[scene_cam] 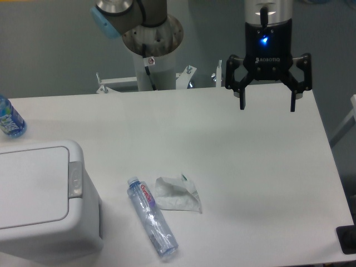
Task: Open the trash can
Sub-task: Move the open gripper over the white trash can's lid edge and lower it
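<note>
One robot arm works at a white table [233, 167], seen from above and in front. At the far left edge, a blue-tinted bottle [9, 118] stands partly cut off by the frame, near the table's back edge. Below it, filling the lower left corner, sits the trash can [44, 206], a large white boxy bin with rounded corners. Its flat lid [33, 186] lies closed, and a grey oval button [75, 179] sits on the rim at the lid's right side.

Just right of the bin, a clear plastic water bottle [152, 216] lies on its side, running diagonally with its cap toward the back. A crumpled white wrapper [178, 194] lies touching the bottle's right side.

Further back, near the middle, the arm's grey base column [150, 61] rises behind the table.

At the upper right, the black gripper [266, 105] hangs above the table's back right area, pointing down, well apart from the bin. Its two fingers are spread wide and hold nothing. A small blue light [265, 39] glows on its body.
</note>
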Available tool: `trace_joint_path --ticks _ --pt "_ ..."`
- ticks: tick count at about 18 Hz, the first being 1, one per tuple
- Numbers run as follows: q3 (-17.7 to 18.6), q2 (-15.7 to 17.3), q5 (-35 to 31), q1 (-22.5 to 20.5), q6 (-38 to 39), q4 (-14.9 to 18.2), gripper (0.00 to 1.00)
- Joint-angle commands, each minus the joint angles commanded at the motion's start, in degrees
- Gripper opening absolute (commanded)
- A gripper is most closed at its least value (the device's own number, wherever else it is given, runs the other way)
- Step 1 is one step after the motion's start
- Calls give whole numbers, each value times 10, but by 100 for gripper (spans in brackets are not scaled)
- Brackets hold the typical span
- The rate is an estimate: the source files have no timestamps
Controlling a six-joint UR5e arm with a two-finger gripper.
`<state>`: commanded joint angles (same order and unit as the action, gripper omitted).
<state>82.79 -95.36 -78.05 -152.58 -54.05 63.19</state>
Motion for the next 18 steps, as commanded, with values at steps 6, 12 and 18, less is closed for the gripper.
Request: trace_joint_path --ticks 6,12,18 --pt "-3 -4 0 2 5 2 100" --pt "-5 -8 2 48 83 1 100" --pt "-9 -39 1 127 247 -55 100"
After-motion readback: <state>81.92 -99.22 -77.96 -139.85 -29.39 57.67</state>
